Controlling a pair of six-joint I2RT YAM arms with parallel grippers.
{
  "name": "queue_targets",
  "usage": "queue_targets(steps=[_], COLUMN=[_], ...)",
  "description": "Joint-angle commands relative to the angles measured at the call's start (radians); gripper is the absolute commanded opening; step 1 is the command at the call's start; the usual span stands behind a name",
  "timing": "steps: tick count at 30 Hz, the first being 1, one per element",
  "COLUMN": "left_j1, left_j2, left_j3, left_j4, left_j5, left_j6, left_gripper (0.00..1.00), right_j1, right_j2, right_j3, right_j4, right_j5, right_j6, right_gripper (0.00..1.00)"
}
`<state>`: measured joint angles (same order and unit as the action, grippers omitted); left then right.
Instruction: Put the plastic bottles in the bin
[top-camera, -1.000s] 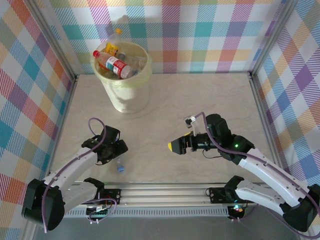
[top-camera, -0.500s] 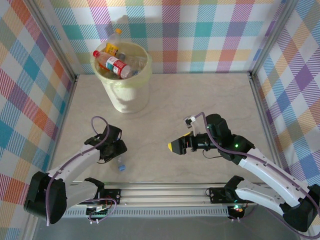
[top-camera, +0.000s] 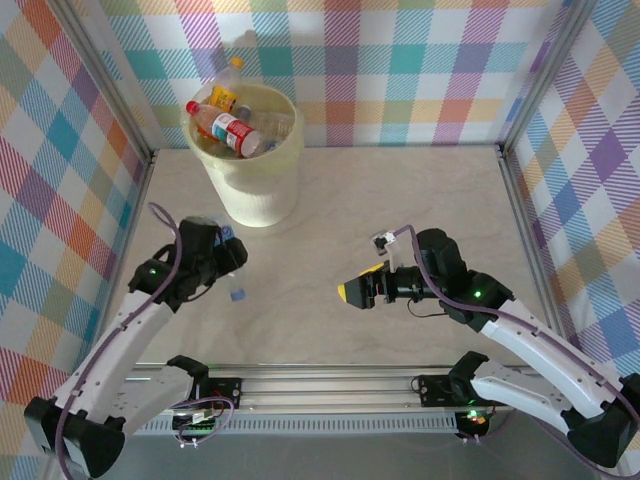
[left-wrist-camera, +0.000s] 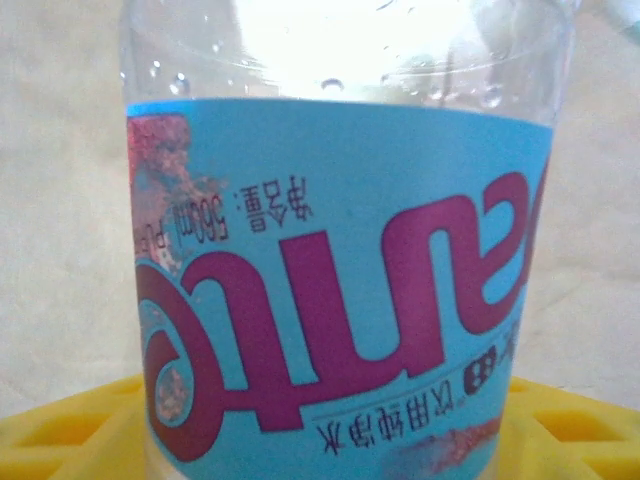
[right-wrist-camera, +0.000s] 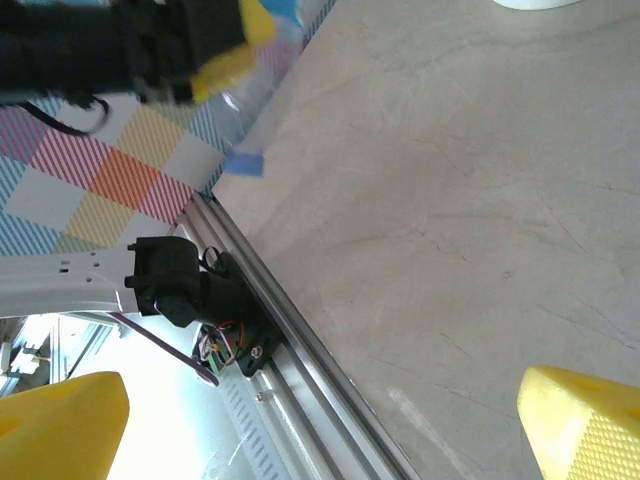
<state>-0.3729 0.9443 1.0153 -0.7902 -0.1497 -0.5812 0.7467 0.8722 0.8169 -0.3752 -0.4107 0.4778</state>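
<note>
bottle (left-wrist-camera: 340, 280) with the blue label is clamped across its middle in the left claw (top-camera: 222, 262), jaws about half closed around it. it looks lifted well above the table (top-camera: 400, 200), over on the near left. the bin (top-camera: 262, 195) sits a bit beyond it at the far left, with other bottles (top-camera: 230, 128) piled up past the rim. i'd carry this one high enough to clear that pile, aim for the emptier right part of the rim, then let go low so it doesn't roll off. right claw (top-camera: 352, 291) over on the right is wide open, holding nothing.
</note>
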Motion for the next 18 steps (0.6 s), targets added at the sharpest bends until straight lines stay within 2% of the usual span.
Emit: queue_targets(steps=[1,8,18], left_j1=[-0.004,0.017,0.083], left_j2=[0.044,0.260,0.606], left_j3=[0.165,0.574,0.997], left_j4=[-0.071,-0.073,0.096], left_j5=[-0.020,0.000,0.157], left_j6=[0.070,0.190,0.249], left_gripper=[0.69,0.69,0.69], right_j1=[0.005,0.006,0.005], right_j2=[-0.014,-0.027,-0.042], right_j3=[0.016,0.020,0.023], right_j4=[0.031,0.056,0.050], right_j5=[0.008,0.013,0.021], right_j6=[-0.020,-0.006,-0.001], right_gripper=[1.00,1.00,1.00])
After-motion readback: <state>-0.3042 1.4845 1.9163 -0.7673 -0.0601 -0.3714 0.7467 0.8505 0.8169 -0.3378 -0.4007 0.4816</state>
